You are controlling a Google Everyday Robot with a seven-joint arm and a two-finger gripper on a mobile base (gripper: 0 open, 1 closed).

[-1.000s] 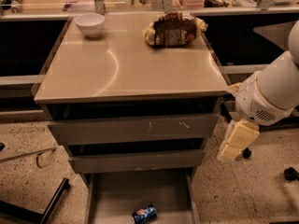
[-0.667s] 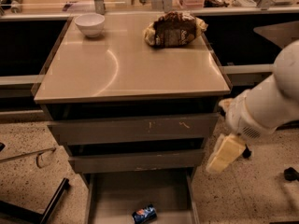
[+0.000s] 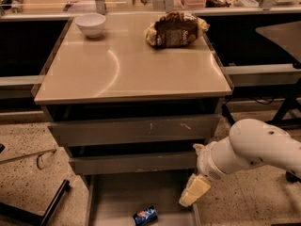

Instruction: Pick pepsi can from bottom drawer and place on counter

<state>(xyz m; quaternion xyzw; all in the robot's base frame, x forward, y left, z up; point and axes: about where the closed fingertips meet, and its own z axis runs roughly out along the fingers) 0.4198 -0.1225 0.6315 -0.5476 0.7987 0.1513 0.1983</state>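
The can lies on its side on the floor of the bottom drawer, which is pulled out; it sits toward the front, a little right of the middle, with bare grey floor around it. The gripper hangs at the drawer's right side, about over its right wall, pointing down and to the left. It is to the right of the can and higher than it, near but not touching. Whether the gripper is released or clenched cannot be told from this angle; nothing is seen held in it. The white arm comes in from the right edge, beside the unit. Above, the 2 upper drawers are pushed in further, each front scratched. The counter carries 2 things near its back edge: a white bowl at the back left corner, upright, and a brown bag toward the back right, lying on its side. The 2 are well apart from each other.
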